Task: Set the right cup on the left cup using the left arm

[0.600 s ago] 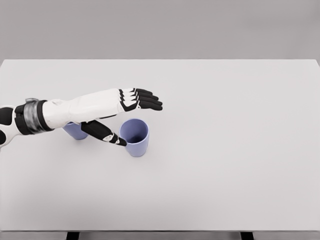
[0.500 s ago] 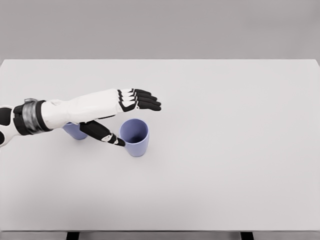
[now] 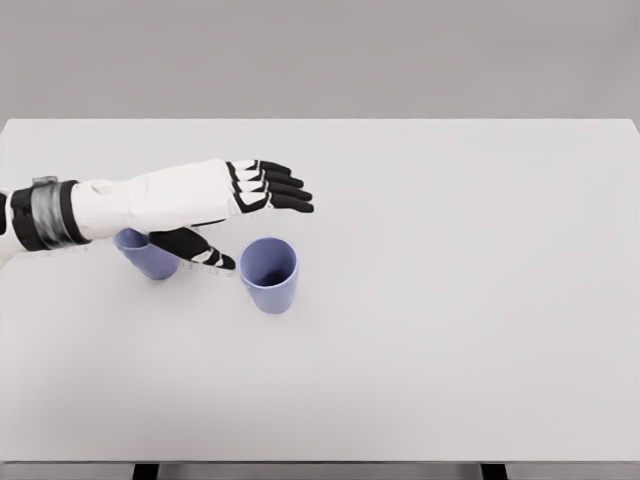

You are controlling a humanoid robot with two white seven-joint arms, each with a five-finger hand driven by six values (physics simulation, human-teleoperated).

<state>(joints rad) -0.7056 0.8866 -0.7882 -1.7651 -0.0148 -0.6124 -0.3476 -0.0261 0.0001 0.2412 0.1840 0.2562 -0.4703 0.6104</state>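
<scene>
Left hand point(image 3: 235, 215): open, empty, drawn back leftward; thumb now clear of right cup point(image 3: 269, 275). Left cup point(image 3: 147, 253) partly hidden. Grasp not begun.

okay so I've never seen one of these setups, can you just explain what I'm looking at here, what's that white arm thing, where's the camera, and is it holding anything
This is a simulator's render, seen from a camera on a humanoid robot's head, looking down at a white table. The white arm coming in from the left ends in the robot's left hand, which has five dark fingers. The fingers are spread and hold nothing. Two purple cups stand on the table: the right cup just beside the thumb, apart from it, and the left cup partly hidden under the forearm. The right arm is out of view.
</scene>
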